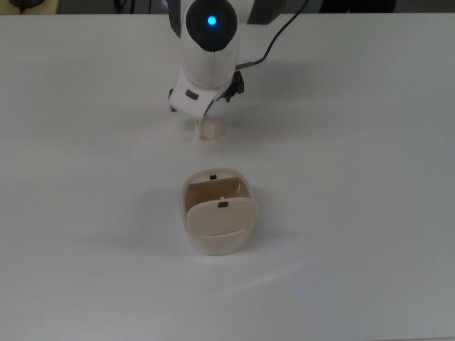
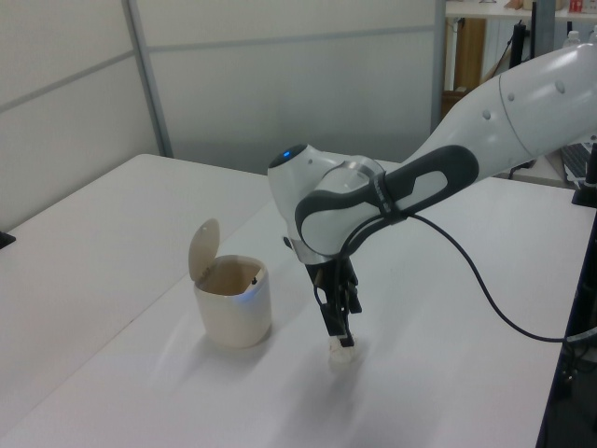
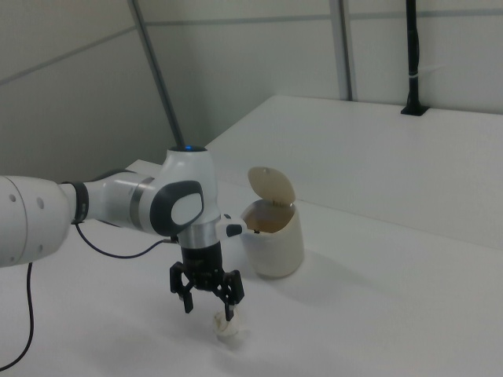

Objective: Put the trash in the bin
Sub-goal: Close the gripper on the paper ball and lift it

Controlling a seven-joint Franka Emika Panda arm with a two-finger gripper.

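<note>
The white arm [image 2: 392, 187] reaches down over the white bench [image 1: 355, 142] with its black tool [image 3: 209, 297] just above the trash [image 3: 225, 327], a small lumpy wad of off-white paper lying on the bench surface. In the right view the tool's two fingers [image 3: 188, 298] stand spread apart, released, the right one over the wad and the left one off to its left, and the wad rests on the bench rather than being lifted. In the left view the tool [image 2: 340, 329] points almost straight down with its tip at the top of the trash [image 2: 342, 356]. In the top view the wrist of the arm [image 1: 208, 42] covers only the upper edge of the wad, so most of the trash [image 1: 209, 128] shows below the wrist's lower edge, and the fingers themselves are hidden there. The bin [image 1: 218, 211], cream-beige with rounded corners, stands upright on the bench, near the wad but clearly apart from it, lower in the top view; its flap lid [image 2: 202, 251] is tipped up and the opening faces upward, with a small dark mark on the lid and another on the rim. In the left view the bin [image 2: 233, 301] sits at the left view's left of the tool, and nothing lies on the bare bench between bin and wad. A black cable [image 2: 466, 280] hangs in a loop from the arm over the bench. Behind the bench stand pale wall panels [image 3: 236, 47], and a second white surface [image 3: 393, 149] lies beyond the bin in the right view.
</note>
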